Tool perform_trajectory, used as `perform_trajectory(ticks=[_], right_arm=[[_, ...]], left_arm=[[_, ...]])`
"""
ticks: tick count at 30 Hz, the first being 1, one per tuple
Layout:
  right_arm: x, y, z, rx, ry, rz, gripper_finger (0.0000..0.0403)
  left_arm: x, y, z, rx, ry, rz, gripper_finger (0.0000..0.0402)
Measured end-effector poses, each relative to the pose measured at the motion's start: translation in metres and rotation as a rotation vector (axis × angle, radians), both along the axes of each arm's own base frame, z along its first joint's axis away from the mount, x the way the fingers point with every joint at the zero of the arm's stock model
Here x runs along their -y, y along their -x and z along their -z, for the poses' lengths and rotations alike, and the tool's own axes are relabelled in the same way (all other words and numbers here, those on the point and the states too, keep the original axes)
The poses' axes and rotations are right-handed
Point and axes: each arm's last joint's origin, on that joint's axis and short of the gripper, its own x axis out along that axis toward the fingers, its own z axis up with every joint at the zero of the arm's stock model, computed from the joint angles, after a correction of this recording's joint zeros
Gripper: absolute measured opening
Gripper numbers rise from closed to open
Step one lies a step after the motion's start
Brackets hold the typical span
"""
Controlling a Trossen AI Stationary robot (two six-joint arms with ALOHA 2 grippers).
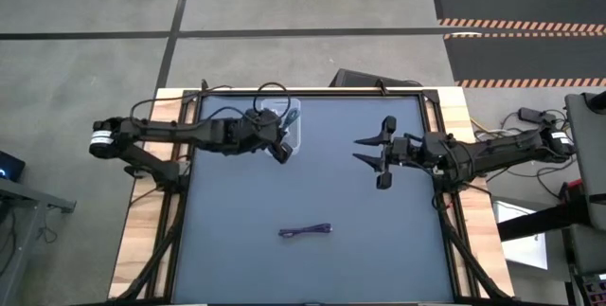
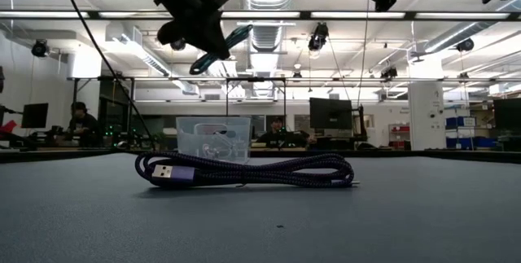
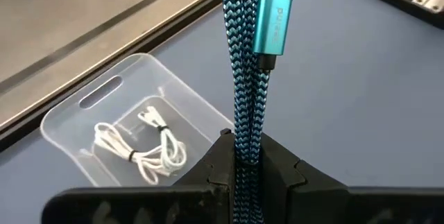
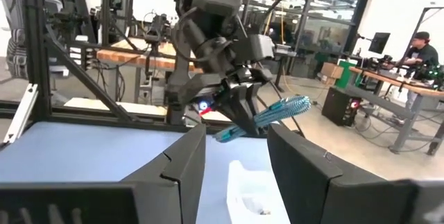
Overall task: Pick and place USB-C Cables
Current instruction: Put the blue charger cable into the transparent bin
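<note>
A teal-green braided USB-C cable (image 3: 243, 78) is bundled and held in my left gripper (image 3: 244, 156), which is shut on it above the table beside the clear bin (image 3: 83, 123). The low view shows it high over the mat (image 2: 218, 50). In the bin two white cables (image 3: 142, 148) lie on the floor. A dark purple cable (image 1: 305, 231) lies flat on the mat near the table's front; it also shows in the low view (image 2: 244, 169). My right gripper (image 1: 360, 151) stands open at the table's right, fingers toward the left arm, holding nothing. My left gripper pinches several strands of the teal cable bundle (image 3: 243, 137) between its two fingers, partway along the bundle. The fingers slant downward. The cable is lifted clear of the table; its looped end (image 4: 297, 104) and its connector end (image 3: 272, 24) stick out on either side of the fingers.
The clear bin (image 1: 290, 124) stands at the far middle of the dark mat (image 1: 237, 249), right by my left gripper. Black frame rails and wooden edges (image 1: 142, 240) border the mat. People sit at desks in the room beyond (image 2: 80, 120).
</note>
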Motion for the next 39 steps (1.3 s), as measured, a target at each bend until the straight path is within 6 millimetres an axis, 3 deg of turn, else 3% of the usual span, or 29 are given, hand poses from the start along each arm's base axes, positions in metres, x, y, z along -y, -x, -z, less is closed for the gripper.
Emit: perform_trajectory(ticks=[18,25,32,39], right_arm=[[0.0,0.006,-0.002,-0.007,0.019,0.0,0.0137],[0.0,0.006,-0.003,-0.005,0.028,0.0,0.0139],[0.0,0.007,-0.001,-0.024,0.028,0.0,0.0133],[0.0,0.008,-0.002,-0.025,0.022,-0.001,0.0132]], left_arm=[[-0.039,0.009,-0.002,-0.002,0.132,-0.09,0.0017],[-0.044,-0.015,-0.006,-0.007,0.127,-0.049,0.0017],[-0.058,-0.047,-0.004,-0.197,0.103,0.005,0.0017],[-0.078,-0.051,0.014,-0.402,0.13,-0.054,0.0017]])
